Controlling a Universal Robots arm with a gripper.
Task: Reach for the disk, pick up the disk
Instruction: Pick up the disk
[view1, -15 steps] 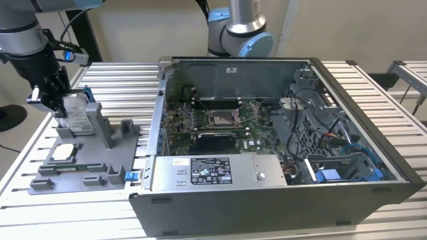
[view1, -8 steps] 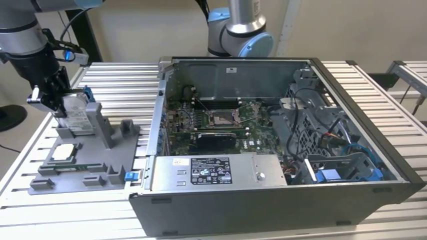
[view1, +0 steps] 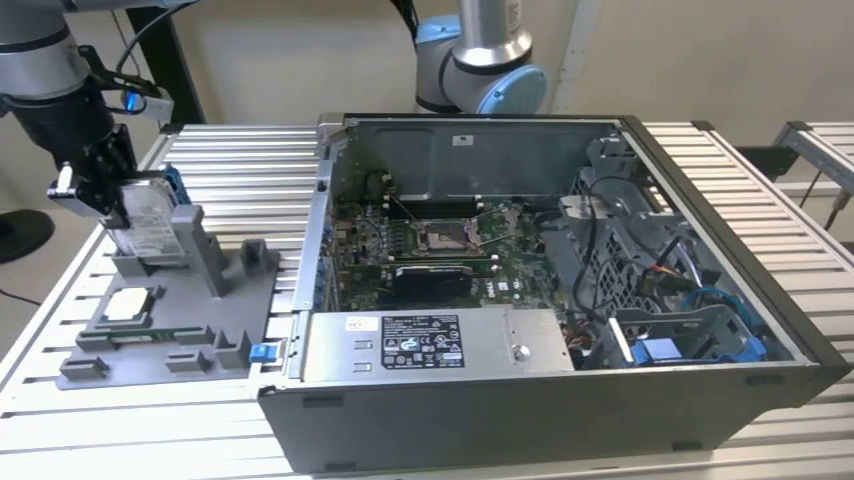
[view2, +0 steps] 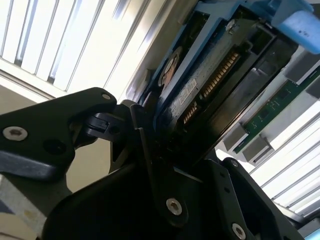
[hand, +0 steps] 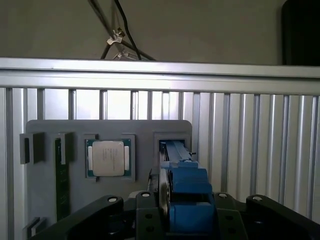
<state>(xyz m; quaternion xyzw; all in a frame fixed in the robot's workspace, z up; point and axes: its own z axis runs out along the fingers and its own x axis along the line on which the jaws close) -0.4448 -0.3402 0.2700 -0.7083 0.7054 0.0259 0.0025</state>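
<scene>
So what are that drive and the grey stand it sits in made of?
The disk: probably metal, silver-grey with a dull sheen; its blue rails look like moulded plastic. The grey stand: likely matte plastic, uniform and non-reflective.

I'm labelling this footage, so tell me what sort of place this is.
Probably a robotics lab bench for computer assembly: an open dark-grey metal desktop computer case sits on a slatted aluminium table, beside a grey plastic fixture holding loose parts, with a silver-and-blue robot arm behind it.
</scene>
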